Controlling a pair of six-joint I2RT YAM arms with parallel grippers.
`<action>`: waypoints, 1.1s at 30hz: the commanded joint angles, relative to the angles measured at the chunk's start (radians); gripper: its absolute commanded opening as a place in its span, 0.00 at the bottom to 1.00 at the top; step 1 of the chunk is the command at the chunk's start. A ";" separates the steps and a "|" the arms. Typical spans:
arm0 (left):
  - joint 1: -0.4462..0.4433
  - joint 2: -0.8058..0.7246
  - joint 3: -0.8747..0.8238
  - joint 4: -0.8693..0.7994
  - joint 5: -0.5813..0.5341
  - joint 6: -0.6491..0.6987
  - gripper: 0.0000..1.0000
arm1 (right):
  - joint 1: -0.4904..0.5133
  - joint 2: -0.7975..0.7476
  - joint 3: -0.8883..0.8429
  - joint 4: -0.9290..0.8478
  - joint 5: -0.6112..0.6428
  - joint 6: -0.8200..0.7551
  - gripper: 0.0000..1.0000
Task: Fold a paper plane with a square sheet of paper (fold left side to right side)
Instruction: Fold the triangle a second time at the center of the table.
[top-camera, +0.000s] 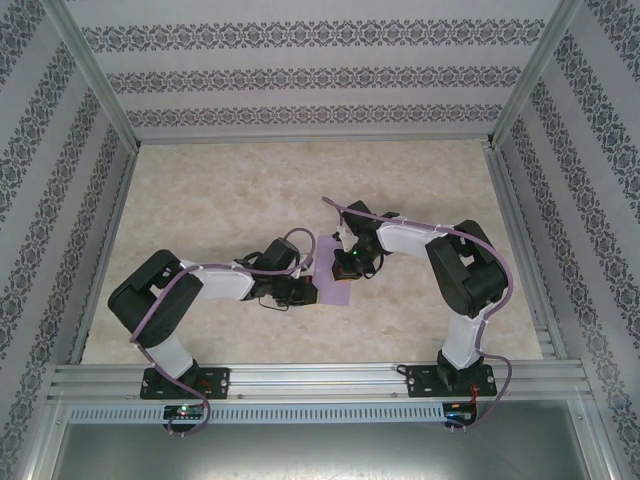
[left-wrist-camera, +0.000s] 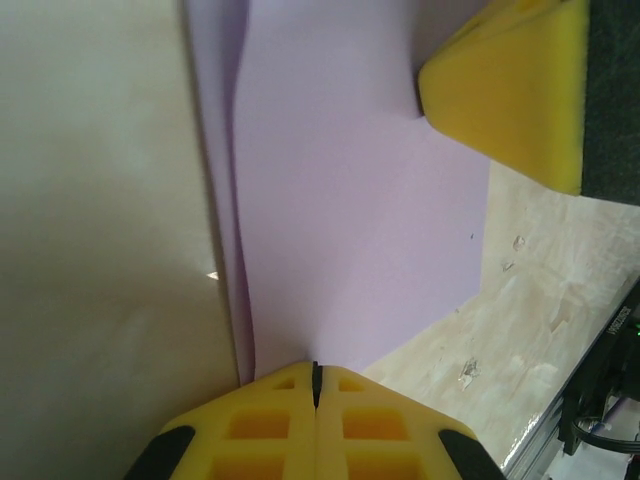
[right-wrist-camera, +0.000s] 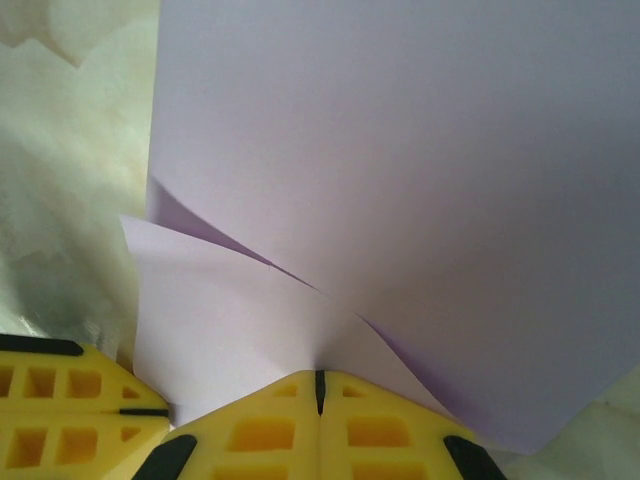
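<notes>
- Left fingers (left-wrist-camera: 260, 425) are closed, the two yellow tips pressed together, and they touch the near edge of the square sheet of paper (left-wrist-camera: 350, 200).
- Right fingers (right-wrist-camera: 270, 430) are closed as well; their tips meet the paper where two lilac layers come together, and the upper layer curves up.
- Whether paper is caught inside either pair, I cannot tell.
- On the bench (top-camera: 200, 200) the sheet lies near the middle, between both wrists.

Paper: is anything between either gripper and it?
Nothing visible. The left gripper and the right gripper are both shut, their tips right at the paper. Whether either one pinches a layer cannot be told.
</notes>
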 joint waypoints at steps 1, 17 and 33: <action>0.037 -0.013 -0.071 -0.108 -0.061 -0.023 0.06 | -0.001 0.036 -0.015 -0.073 0.108 -0.020 0.00; 0.072 -0.173 -0.017 -0.168 -0.033 0.045 0.06 | 0.002 0.027 -0.012 -0.062 0.096 -0.012 0.00; 0.016 0.065 0.155 -0.142 0.008 0.068 0.07 | 0.010 0.021 0.003 -0.064 0.089 -0.006 0.00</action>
